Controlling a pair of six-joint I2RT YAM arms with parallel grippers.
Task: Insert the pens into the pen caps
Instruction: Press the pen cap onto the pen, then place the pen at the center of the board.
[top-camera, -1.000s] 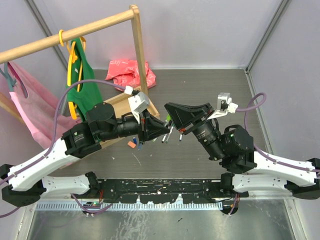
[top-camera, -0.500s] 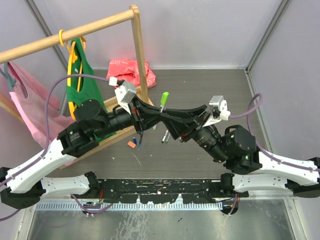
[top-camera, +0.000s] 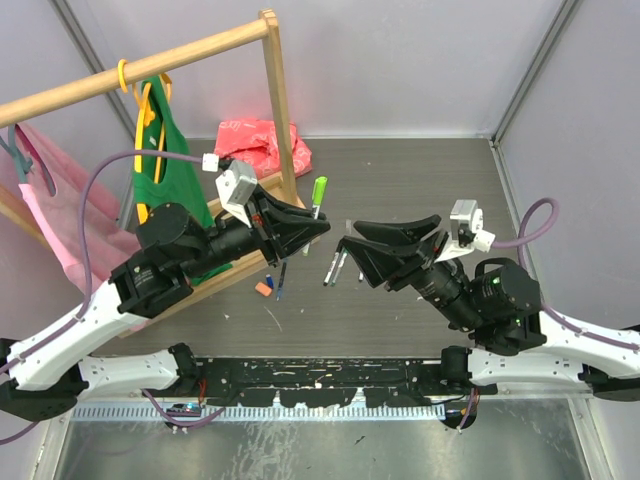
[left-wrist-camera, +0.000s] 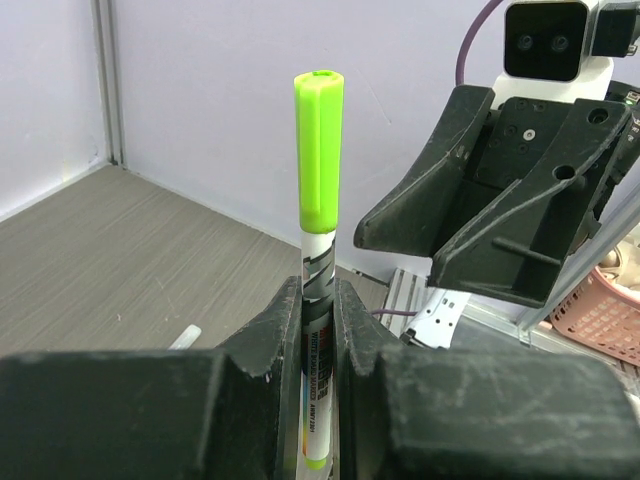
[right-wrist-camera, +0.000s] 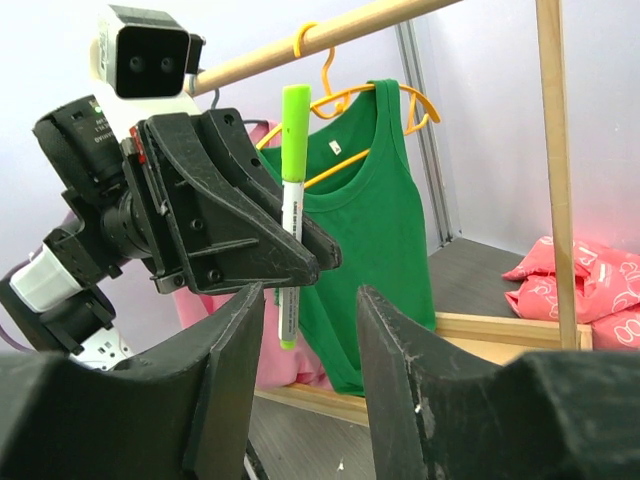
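My left gripper (top-camera: 320, 228) is shut on a white pen (left-wrist-camera: 318, 275) that wears a lime-green cap (left-wrist-camera: 318, 150) and stands upright, held above the table. The capped pen also shows in the top view (top-camera: 318, 195) and in the right wrist view (right-wrist-camera: 293, 200). My right gripper (top-camera: 350, 238) is open and empty, just right of the left gripper and facing it (right-wrist-camera: 310, 300). Loose pens (top-camera: 336, 266) lie on the table below the grippers. A blue-ended pen (top-camera: 281, 279) and an orange block (top-camera: 264, 288) lie to the left.
A wooden clothes rack (top-camera: 280, 110) stands at the back left with a green top (top-camera: 165, 165) on a yellow hanger and pink cloth (top-camera: 60, 215). A pink-red bag (top-camera: 258, 143) lies behind it. Grey walls enclose the table.
The left gripper rose a little with the green-capped pen and turned slightly. The right gripper drew back to the right and now stands apart from the pen, open.
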